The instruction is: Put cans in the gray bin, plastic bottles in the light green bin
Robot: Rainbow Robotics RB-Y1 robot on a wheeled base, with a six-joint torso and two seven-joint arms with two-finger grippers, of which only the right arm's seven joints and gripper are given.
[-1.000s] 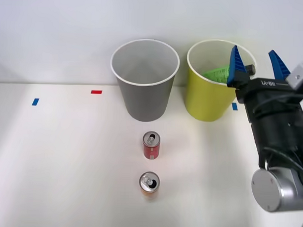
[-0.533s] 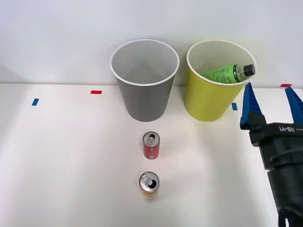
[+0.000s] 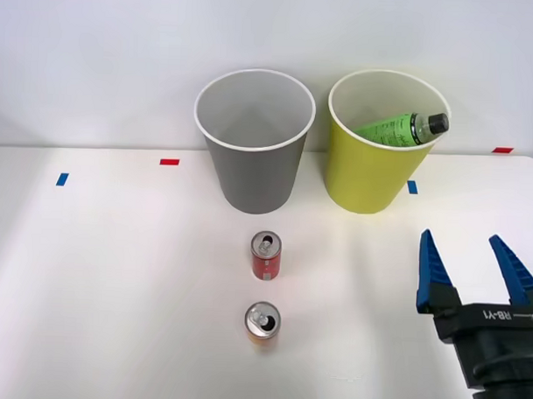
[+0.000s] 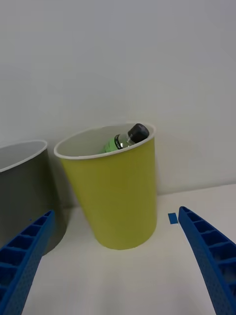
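You have right gripper [image 3: 479, 268] well above table at right, jaws apart, nothing between.
Green bottle [image 3: 399, 128] leans inside light green bin [image 3: 363, 181], cap over rim.
Red can [image 3: 265, 255], orange can [image 3: 262, 323] stand before gray bin [image 3: 253, 168]; you take these next, I judge.

Bright, even light — soft shadows under the bins [image 3: 254, 138], both views sharp.

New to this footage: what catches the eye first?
The tall yellow-green bin by the wall, a green-labelled, black-capped bottle poking over its rim. Beside it, the gray bin; before that, a red can and an orange can stand upright. The open blue-fingered right gripper hangs nearer.
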